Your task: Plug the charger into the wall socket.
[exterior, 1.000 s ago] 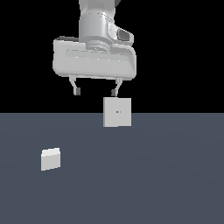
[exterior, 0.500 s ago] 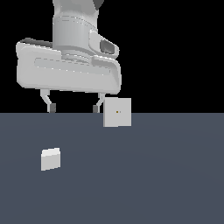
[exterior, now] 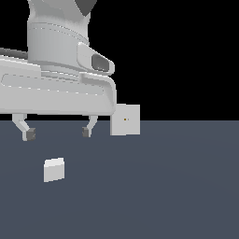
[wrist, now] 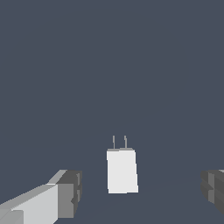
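**— How did your jaws stand?**

My jaws stood wide apart and held nothing. My gripper [exterior: 58,133] hung above the floor [exterior: 177,196], and the two fingertips [exterior: 31,135] were well clear of anything.

**— And where was the charger?**

The charger [exterior: 54,169] lay on the floor, below my gripper and not touching it. In the exterior view it sat under the gap between my fingertips, a little nearer the one on that view's left. The wrist view showed the same: the charger [wrist: 122,170] lay between my two fingers [wrist: 65,192], with free floor on either side of it.

**— Which way did it lie?**

Its long axis ran across the line that joined my fingertips. Its two thin prongs [wrist: 119,142] stuck out of one short end, away from my wrist camera. So I judged that my fingers would close on its two long flanks, and I needed little turning, if any.

**— And the wall socket?**

The wall socket [exterior: 125,119] stood upright, well apart from the charger, towards the exterior view's right and farther back. My hand hid one edge of it.

**— What did the coming move need?**

I judged a straight descent, then a squeeze. The plugging was not yet begun.
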Controlling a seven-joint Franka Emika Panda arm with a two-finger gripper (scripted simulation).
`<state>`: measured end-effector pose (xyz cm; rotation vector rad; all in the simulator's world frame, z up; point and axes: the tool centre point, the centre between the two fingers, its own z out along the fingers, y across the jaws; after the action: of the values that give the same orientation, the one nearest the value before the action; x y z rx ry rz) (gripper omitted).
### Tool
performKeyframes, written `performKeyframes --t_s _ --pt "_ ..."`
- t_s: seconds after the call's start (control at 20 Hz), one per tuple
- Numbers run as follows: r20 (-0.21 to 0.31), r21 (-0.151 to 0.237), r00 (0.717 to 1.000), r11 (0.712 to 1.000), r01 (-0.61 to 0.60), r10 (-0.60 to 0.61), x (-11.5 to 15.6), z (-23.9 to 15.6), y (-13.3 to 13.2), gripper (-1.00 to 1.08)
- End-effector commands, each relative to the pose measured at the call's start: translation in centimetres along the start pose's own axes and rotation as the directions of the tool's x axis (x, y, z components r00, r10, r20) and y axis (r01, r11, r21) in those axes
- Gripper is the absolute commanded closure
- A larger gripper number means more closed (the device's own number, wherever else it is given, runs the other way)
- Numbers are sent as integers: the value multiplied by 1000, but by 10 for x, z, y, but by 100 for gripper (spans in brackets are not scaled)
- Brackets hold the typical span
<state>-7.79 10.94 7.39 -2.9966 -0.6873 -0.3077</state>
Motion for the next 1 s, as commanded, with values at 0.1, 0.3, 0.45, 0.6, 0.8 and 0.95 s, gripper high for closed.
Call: performKeyframes --t_s 0.1,0.3,0.45,0.6,0.8,0.95 --pt "-13 3 999 1000 31 -31 -5 7 -8 -92" --pt "-17 3 999 999 41 -41 -7 10 -10 -92" --pt "-15 3 999 999 39 -39 -7 10 -10 -92" --pt "-15 3 999 999 39 -39 -8 14 -10 -92" --pt "-15 3 999 999 40 -40 -11 26 -10 -92" --pt "-16 2 999 999 41 -41 -14 40 -10 -92"
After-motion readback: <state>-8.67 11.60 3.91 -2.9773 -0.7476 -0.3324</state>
